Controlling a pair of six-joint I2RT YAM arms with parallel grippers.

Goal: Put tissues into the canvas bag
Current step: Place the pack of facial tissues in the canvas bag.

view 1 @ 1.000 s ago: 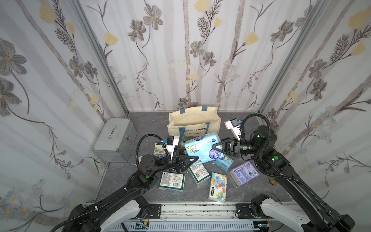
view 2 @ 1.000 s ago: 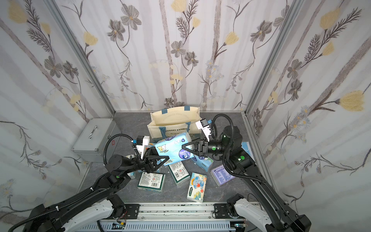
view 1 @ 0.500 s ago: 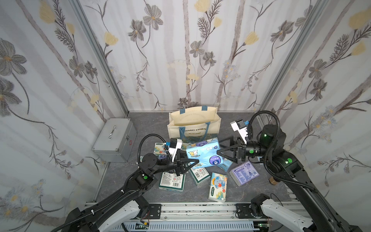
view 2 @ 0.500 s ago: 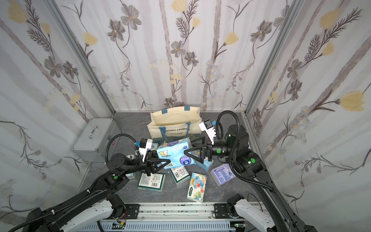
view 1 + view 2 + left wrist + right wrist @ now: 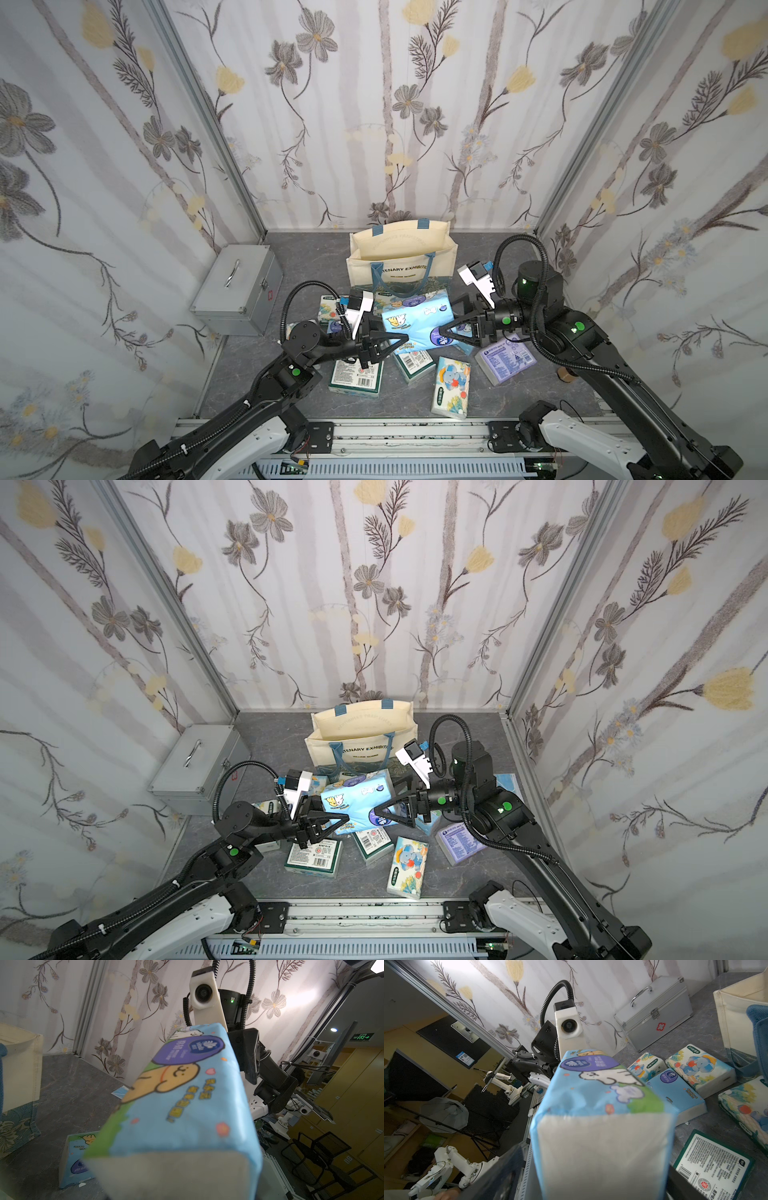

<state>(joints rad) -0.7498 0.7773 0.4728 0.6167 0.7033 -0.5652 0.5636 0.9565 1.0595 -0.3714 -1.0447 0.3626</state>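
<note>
Left claw (image 5: 395, 344) clamped one end of a blue pack (image 5: 415, 322), aloft just before the bag (image 5: 401, 249) and above loose packs (image 5: 451, 386) on the table (image 5: 316, 266). Right claw (image 5: 448, 320) straddled the other end, jaws wide; whether it gripped, I could not tell.

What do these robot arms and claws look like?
The left arm and right arm are black, with white shells near the base and green dots on joints. A ribbed black cable loops to a white camera block on each wrist. The left gripper and right gripper are black, with pointed triangular fingers.
</note>
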